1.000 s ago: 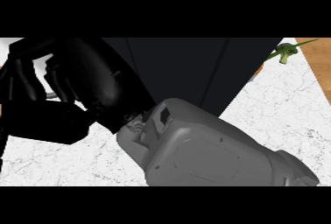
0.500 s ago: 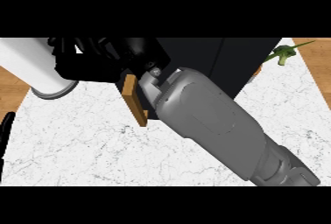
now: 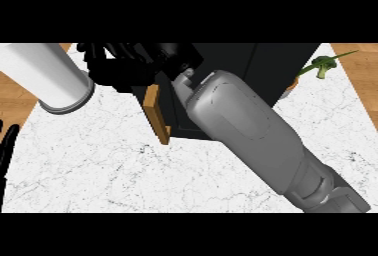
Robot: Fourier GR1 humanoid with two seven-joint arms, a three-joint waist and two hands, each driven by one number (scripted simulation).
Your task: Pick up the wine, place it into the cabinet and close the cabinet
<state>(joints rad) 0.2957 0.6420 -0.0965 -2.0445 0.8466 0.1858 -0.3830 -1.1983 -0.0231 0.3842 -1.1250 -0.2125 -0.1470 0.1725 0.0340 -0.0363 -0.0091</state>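
White marble counter [image 3: 96, 170] fills the view, with wood flooring at 9 and 3 o'clock and a broccoli [image 3: 322, 65] at 2. At 12 stands the dark cabinet [image 3: 244, 70], its wood-handled door [image 3: 156, 116] ajar, a white cylinder [image 3: 50, 75] at 10. The right hand [image 3: 118, 67] is bunched by the handle's top, grasp unreadable; the wine is hidden, and the left hand [image 3: 6, 145] is a sliver at 9.

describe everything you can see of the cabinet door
The dark cabinet door, with a narrow tan wooden bar handle, is swung partly open from the dark cabinet box. The handle's lower end juts over the white marble counter. The black right robot hand is by its top edge; contact is unclear.
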